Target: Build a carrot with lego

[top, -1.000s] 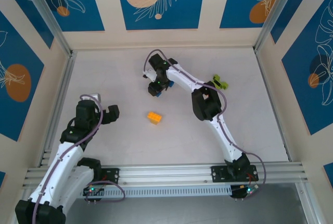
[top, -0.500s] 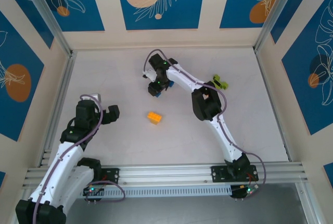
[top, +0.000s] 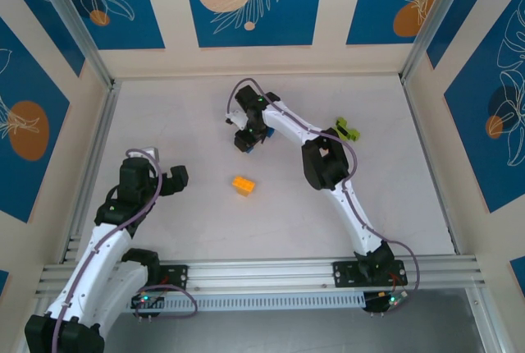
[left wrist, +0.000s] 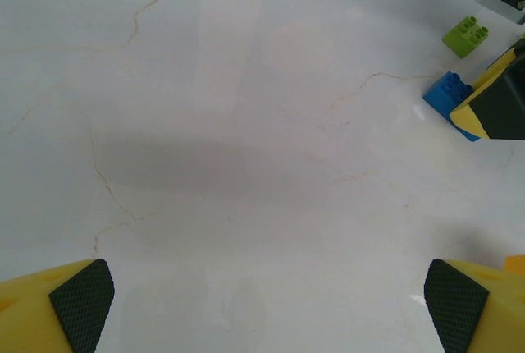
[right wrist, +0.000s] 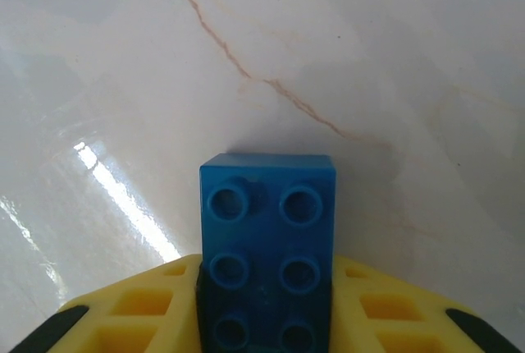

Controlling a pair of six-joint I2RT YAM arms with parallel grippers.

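Top external: fixed, high over the near edge of the table, looks down on all of it; blue brick small, mid-frame, slightly toward the far side. Right wrist: very near, right over the blue brick, looking down and past it. Left wrist: low over the table, well off from the blue brick, which sits upper right. All three share the brick plus the tabletop around it.

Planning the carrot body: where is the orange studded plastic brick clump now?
Top view: the orange studded plastic brick clump lies mid-table between the arms, nearer the bases than the right gripper holding a blue studded brick.
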